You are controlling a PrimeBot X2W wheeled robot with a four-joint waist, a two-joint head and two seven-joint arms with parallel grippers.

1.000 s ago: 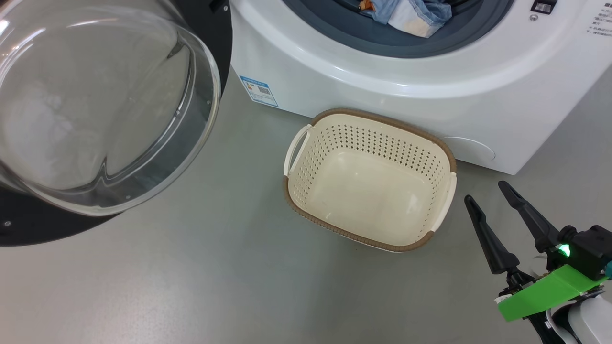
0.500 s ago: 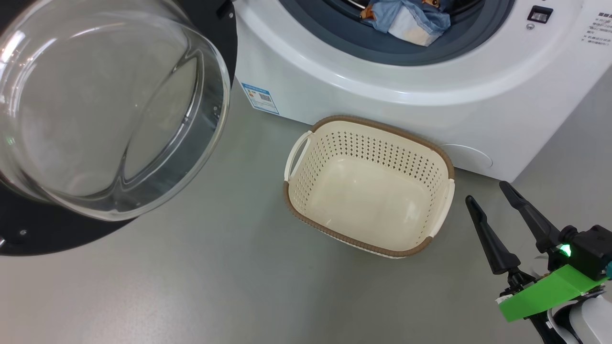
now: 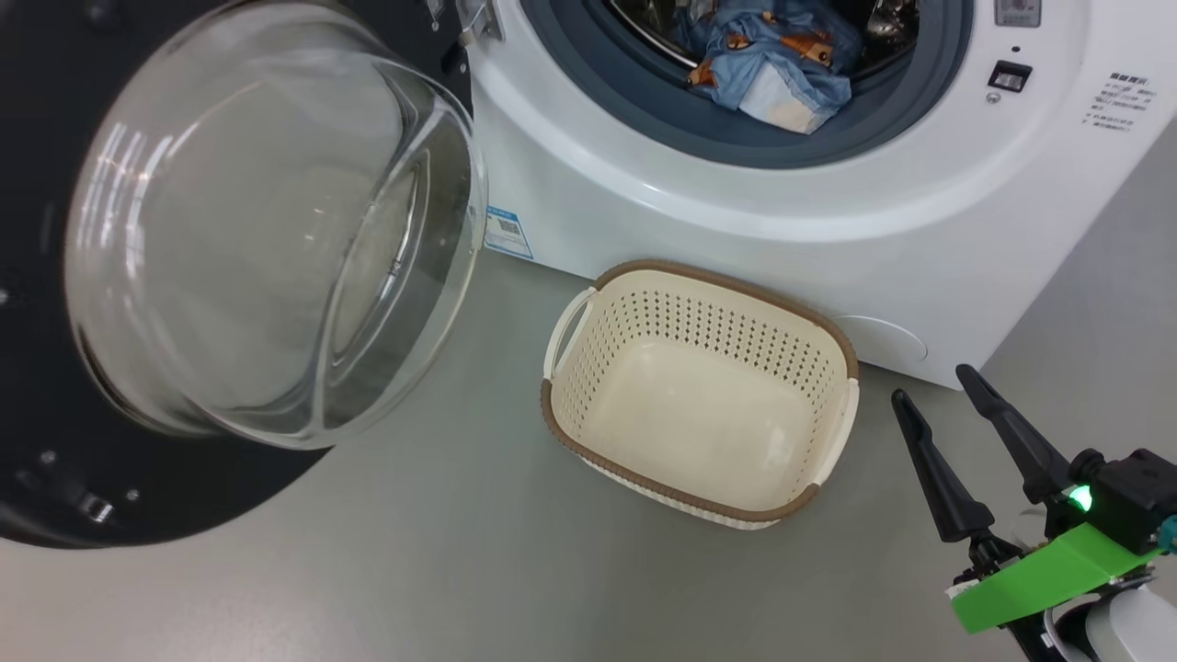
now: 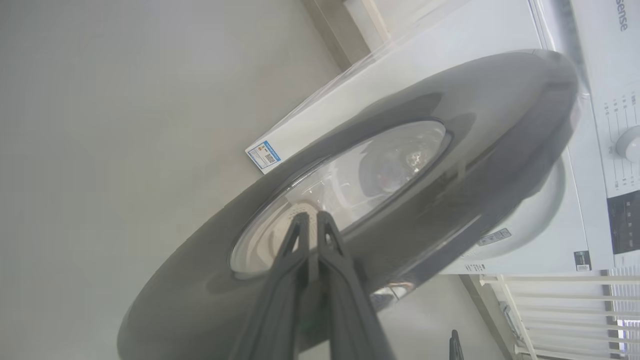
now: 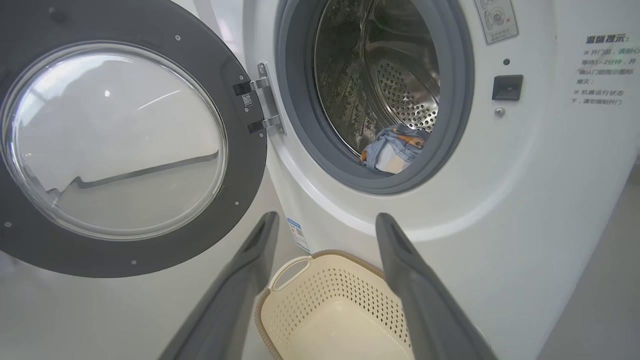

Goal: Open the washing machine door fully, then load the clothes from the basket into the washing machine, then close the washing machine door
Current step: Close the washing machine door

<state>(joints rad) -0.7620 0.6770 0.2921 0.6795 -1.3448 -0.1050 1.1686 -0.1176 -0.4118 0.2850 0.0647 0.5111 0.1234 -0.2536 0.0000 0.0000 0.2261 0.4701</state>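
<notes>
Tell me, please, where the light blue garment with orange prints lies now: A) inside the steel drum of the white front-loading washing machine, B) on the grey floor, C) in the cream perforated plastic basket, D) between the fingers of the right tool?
A: the light blue garment with orange prints lies in the steel perforated drum, just behind the grey-blue rubber seal of the white front-loading washing machine.
</notes>
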